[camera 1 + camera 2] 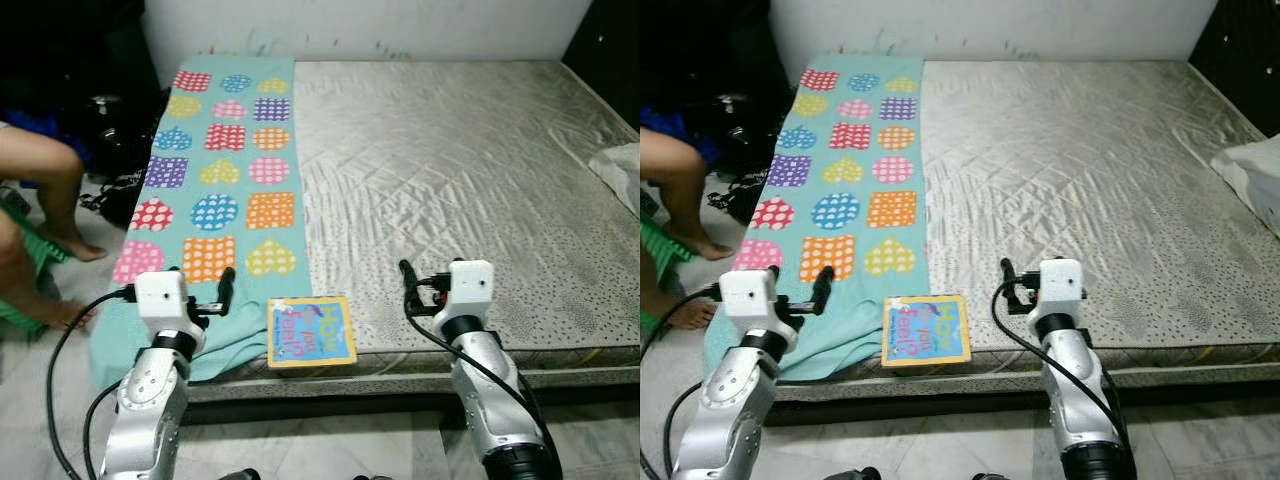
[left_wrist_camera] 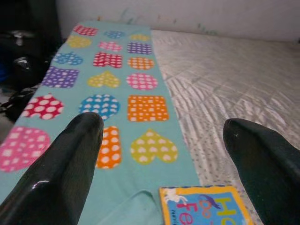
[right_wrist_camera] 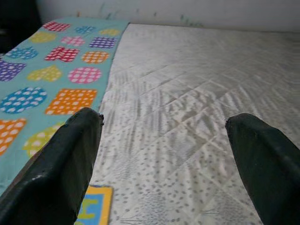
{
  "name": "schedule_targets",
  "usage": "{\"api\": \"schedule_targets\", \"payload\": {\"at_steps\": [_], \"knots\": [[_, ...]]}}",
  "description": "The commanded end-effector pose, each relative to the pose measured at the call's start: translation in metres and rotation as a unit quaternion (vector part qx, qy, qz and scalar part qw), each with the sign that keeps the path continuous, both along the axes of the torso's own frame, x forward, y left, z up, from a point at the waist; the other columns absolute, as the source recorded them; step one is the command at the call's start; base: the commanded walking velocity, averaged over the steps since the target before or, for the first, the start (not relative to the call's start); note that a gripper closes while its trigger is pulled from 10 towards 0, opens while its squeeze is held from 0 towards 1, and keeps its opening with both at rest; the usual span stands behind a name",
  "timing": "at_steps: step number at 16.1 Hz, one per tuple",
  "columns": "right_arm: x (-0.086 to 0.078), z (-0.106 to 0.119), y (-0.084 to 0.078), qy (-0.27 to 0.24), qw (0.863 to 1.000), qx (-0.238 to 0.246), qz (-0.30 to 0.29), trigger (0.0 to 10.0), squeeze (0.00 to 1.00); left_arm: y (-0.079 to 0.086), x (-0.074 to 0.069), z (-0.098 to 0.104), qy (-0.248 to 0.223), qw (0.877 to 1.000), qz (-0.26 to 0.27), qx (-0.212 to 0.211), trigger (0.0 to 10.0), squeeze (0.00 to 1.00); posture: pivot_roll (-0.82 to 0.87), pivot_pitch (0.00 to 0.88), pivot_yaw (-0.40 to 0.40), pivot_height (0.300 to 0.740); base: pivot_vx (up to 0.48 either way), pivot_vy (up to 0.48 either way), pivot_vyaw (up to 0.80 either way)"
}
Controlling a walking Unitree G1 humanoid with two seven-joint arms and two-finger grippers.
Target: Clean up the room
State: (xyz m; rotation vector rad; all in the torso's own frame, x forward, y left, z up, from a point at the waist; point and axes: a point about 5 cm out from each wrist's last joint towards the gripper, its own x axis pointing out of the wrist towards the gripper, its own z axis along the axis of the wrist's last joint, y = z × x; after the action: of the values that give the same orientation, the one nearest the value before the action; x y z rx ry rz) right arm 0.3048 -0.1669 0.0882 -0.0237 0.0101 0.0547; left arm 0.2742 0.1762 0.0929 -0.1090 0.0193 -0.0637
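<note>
A bare grey quilted mattress (image 1: 470, 160) lies on a dark bed base. Along its left side stretches a teal blanket with polka-dot hearts and squares (image 1: 220, 180). A blue picture book with a yellow border (image 1: 310, 331) rests on the mattress's near edge, touching the blanket's corner. The left gripper (image 2: 159, 140) hovers over the blanket just beside the book, jaws released and empty. The right gripper (image 3: 164, 136) hovers over the mattress's near edge, jaws likewise spread. A person's bare legs (image 1: 45, 190) are beside the blanket.
</note>
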Motion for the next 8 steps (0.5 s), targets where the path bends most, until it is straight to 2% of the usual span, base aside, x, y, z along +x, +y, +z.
{"api": "schedule_targets", "payload": {"at_steps": [1,8], "knots": [[-0.0024,0.0020,-0.0014,-0.008,1.000,0.000,-0.007,10.0,0.00,0.0016,0.0000,-0.0040,0.010,1.000,-0.002,0.006,10.0,0.00,-0.06,0.105,0.036,0.740,0.000,0.000,0.00],[-0.0026,0.0065,-0.0092,-0.025,0.999,-0.003,-0.034,10.0,0.00,-0.0004,0.0048,-0.0039,0.004,1.000,-0.012,0.014,10.0,0.00,-0.06,0.097,0.034,0.740,0.000,0.000,0.00]]}}
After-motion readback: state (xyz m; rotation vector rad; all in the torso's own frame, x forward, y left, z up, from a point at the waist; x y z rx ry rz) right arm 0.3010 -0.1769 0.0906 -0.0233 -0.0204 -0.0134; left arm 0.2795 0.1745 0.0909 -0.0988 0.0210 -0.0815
